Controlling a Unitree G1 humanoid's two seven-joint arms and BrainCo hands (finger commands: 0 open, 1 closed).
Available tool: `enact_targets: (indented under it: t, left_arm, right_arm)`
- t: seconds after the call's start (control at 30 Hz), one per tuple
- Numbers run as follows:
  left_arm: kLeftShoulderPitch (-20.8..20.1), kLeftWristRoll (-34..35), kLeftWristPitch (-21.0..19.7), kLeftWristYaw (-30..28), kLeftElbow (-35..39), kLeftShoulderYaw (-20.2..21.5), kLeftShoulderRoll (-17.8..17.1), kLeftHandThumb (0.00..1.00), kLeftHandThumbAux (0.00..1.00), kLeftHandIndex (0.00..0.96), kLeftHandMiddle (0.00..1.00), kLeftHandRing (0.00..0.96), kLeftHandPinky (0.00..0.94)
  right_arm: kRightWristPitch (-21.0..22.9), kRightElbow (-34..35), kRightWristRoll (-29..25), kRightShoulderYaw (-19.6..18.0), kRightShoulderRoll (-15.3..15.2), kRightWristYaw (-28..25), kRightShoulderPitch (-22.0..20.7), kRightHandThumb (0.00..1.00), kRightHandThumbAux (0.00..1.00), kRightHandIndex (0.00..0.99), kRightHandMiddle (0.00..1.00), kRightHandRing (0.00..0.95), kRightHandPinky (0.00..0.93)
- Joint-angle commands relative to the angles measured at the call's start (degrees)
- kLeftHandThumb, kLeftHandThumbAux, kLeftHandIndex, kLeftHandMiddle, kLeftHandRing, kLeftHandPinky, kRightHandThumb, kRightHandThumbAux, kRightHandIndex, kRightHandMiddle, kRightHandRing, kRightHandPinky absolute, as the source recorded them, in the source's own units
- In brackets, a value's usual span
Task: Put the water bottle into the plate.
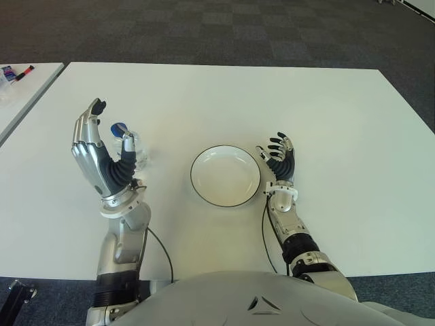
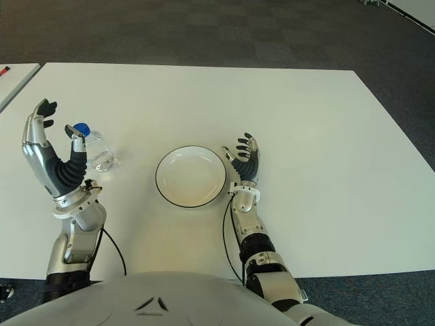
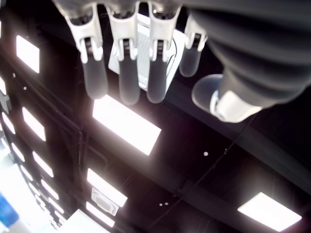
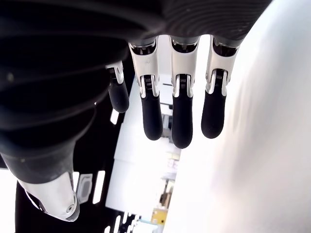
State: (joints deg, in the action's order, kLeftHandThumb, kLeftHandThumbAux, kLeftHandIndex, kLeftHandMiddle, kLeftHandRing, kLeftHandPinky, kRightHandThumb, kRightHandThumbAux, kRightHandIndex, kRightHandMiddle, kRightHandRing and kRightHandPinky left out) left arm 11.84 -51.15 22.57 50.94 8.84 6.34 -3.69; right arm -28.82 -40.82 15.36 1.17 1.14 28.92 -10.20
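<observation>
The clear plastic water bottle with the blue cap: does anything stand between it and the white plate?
Nothing visible does. The clear plastic water bottle with the blue cap stands beside the open left hand; only bare white table separates it from the white plate with the dark rim. The open right hand shows beyond the plate.

Both hands raised, fingers spread, nothing held.

The left hand [image 1: 95, 146] is lifted with the forearm tilted upward from the elbow, palm turned inward toward the robot's right, the fingers [image 3: 124, 77] extended and slightly parted, the thumb set apart from them; nothing is enclosed between them in the left wrist view. The right hand [image 1: 280, 156] is held lower and nearer the body's midline, wrist cuff and forearm stretched forward from the elbow, a cable seen running along the forearm. Its fingers [image 4: 181, 119] are shown straight and fanned in the right wrist view, the thumb off to one side, the palm empty.
</observation>
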Motion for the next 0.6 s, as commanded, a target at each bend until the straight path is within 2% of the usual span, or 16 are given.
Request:
enact_targets:
  t: [0.03,0.6]
  left_arm:
    - [-0.42,0.37,-1.02,0.21,-0.58,-0.88,-0.8,0.637,0.533,0.17,0.275,0.299,0.328]
    - [-0.35,0.83,-1.97,0.62,-0.31,-1.78,-1.56,0.637,0.533,0.17,0.275,0.299,0.327]
  right_arm:
    - [0.81,-1.11,-0.31,0.08,0.19,-0.37,1.0,0.701,0.716,0.17,0.329,0.367,0.407]
    - [1.51,-0.48,-0.01,0.19,0.01,-0.31,1.31,0.673,0.728,0.167,0.334,0.371,0.402]
